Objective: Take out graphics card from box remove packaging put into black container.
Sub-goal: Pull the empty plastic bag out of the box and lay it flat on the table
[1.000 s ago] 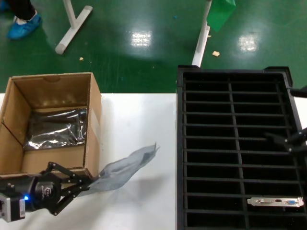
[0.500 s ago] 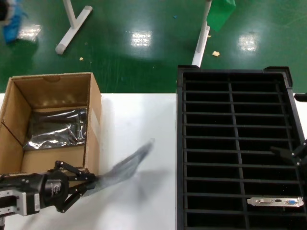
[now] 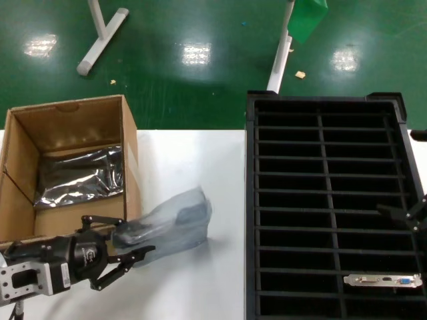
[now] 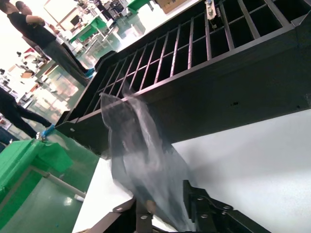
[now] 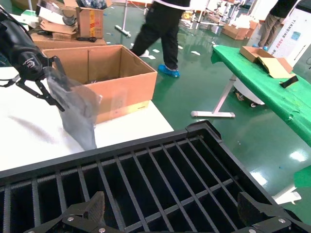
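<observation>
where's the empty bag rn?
In the head view the bag is on the robot's left, being let go by the left gripper over the white table, just beside the box and apart from the black container.

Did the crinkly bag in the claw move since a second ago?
Yes. The bag, being let go by the left claw, swung down toward the table; its free end sits lower beside the box.

A round white logo mark is seen on the black body of the left gripper (image 3: 127,248), but its letters cannot be read. Dark lettering is printed on a white board (image 5: 291,36) far off in the right wrist view; it is too small to be made out.
</observation>
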Action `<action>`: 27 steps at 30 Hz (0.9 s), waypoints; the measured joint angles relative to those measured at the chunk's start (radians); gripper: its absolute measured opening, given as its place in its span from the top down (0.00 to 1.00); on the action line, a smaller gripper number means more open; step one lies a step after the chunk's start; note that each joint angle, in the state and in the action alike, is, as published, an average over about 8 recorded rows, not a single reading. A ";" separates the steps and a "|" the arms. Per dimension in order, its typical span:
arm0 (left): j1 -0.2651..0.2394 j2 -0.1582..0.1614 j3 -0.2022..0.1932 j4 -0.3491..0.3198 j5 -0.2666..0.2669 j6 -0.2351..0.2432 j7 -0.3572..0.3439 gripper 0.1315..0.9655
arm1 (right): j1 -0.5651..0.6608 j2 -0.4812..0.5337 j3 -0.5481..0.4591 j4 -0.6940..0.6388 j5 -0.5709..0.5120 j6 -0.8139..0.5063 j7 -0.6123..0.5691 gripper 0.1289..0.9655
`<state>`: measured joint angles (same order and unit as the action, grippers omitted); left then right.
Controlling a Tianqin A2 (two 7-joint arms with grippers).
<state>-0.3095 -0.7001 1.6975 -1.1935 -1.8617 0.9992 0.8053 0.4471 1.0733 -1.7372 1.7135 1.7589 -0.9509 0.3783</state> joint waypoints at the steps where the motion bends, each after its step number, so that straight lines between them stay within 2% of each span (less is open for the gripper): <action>1: 0.001 0.000 0.000 -0.001 0.000 -0.001 0.000 0.85 | 0.000 0.000 0.000 0.000 0.000 0.000 0.000 0.00; 5: 0.001 0.001 -0.001 -0.001 -0.001 -0.002 0.000 0.85 | 0.000 0.000 0.000 0.000 0.000 0.000 0.000 0.00; 12: 0.010 0.013 -0.004 -0.013 0.001 -0.031 -0.024 0.68 | -0.013 -0.023 0.004 -0.003 0.001 0.028 -0.011 0.00; 14: 0.016 0.020 -0.006 -0.021 0.002 -0.051 -0.040 0.65 | -0.022 -0.038 0.006 -0.006 0.002 0.047 -0.018 0.00; 22: 0.046 0.059 -0.015 -0.061 0.008 -0.147 -0.117 0.38 | -0.065 -0.113 0.020 -0.017 0.006 0.139 -0.055 0.00; 26: 0.063 0.080 -0.020 -0.082 0.012 -0.200 -0.160 0.38 | -0.089 -0.154 0.027 -0.023 0.008 0.190 -0.075 0.00; 27: 0.067 0.085 -0.021 -0.087 0.013 -0.213 -0.171 0.36 | -0.095 -0.164 0.029 -0.024 0.009 0.202 -0.080 0.00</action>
<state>-0.2429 -0.6147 1.6760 -1.2808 -1.8491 0.7859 0.6345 0.3523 0.9093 -1.7082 1.6894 1.7677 -0.7490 0.2982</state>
